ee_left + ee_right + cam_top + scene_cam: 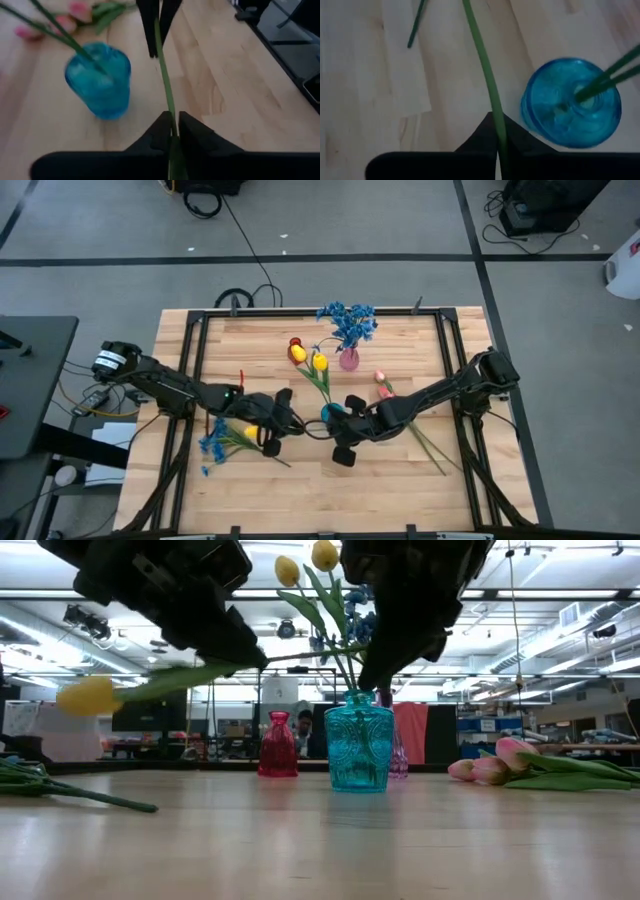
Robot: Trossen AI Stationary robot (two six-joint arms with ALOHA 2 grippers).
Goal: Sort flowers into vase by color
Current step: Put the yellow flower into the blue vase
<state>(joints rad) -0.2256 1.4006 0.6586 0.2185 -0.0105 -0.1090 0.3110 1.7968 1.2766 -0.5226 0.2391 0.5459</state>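
Observation:
A yellow tulip (250, 432) is held level above the table by both grippers; its bud (88, 695) points toward the table's left. My left gripper (276, 424) is shut on the stem near the bud. My right gripper (348, 430) is shut on it farther along, beside the teal vase (330, 412). That vase (358, 745) holds two yellow tulips (308, 358). Blue sprigs (347, 323) stand in a pink vase (348, 361). More blue sprigs (215, 442) and pink tulips (382, 384) lie on the table. My left gripper pinches the tulip's green stem (171, 120) between its two fingers, coming from the table's left along the stem. The flower is lifted clear and lies about level. My right gripper pinches the same stem (496, 117) toward its free end, coming from the table's right, close beside the teal vase (570, 102).
A small red vase (295, 342) stands at the far side, left of the pink one. A black frame (190, 370) runs around the wooden tabletop. Bare wood lies along the near edge (330, 500).

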